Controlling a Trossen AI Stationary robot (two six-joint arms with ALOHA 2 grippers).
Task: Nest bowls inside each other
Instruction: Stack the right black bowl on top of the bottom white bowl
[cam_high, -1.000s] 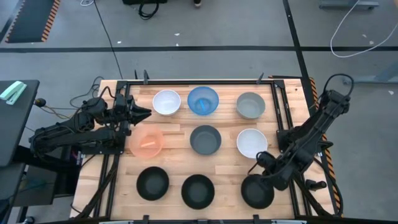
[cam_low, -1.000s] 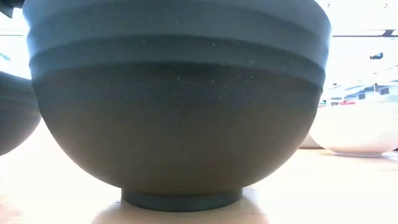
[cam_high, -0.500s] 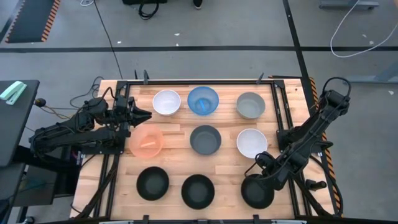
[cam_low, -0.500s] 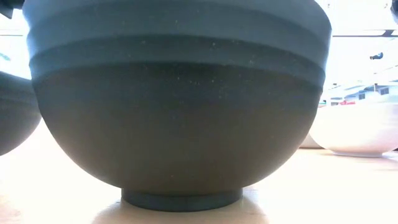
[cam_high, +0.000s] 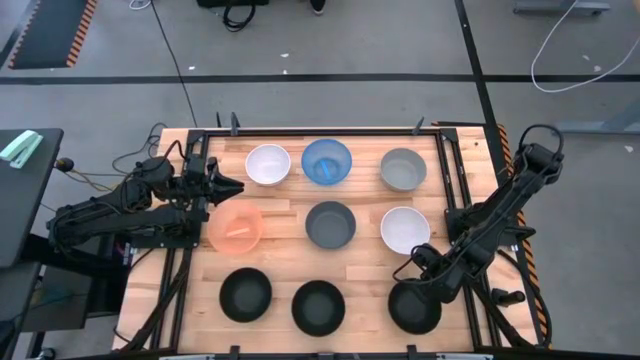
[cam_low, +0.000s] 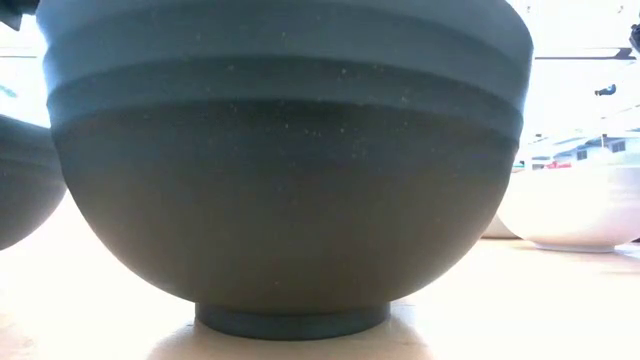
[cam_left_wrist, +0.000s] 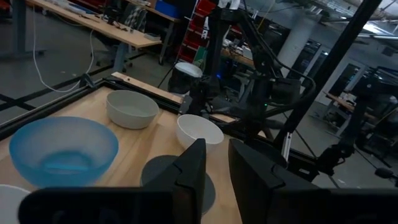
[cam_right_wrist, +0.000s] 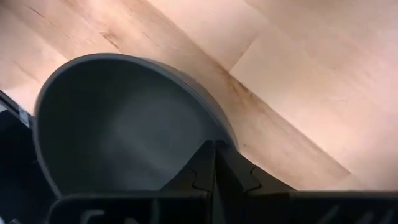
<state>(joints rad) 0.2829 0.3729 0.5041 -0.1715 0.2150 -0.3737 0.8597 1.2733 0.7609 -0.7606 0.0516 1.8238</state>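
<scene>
Nine bowls stand upright in three rows on the wooden table. The far row is white (cam_high: 268, 164), blue (cam_high: 327, 162) and pale grey (cam_high: 403, 169). The middle row is pink-orange (cam_high: 236, 228), dark grey (cam_high: 330, 224) and white (cam_high: 405, 230). The near row is three black bowls (cam_high: 246, 295), (cam_high: 318, 306), (cam_high: 410, 312). My right gripper (cam_high: 417, 286) is shut, empty, over the right black bowl. My left gripper (cam_high: 238, 185) hovers between the far white bowl and the pink-orange bowl, with a narrow gap between its fingers (cam_left_wrist: 217, 162). My right gripper's shut fingertips are at the right black bowl's rim (cam_right_wrist: 225, 132) on its far side, with nothing between them. The fingers come from above, slanting in from the far right. The bowl sits upright; I cannot tell whether its foot is on the table.
Black metal rails frame the table (cam_high: 300, 275) on the left (cam_high: 180, 270) and right (cam_high: 458, 200). In the low view the middle black bowl (cam_low: 290, 180) fills the picture. Bare wood strips run between the rows of bowls.
My right gripper has eased a little toward the table's near edge and down onto the right black bowl's far rim. No bowl has visibly moved, and my left arm has kept still.
</scene>
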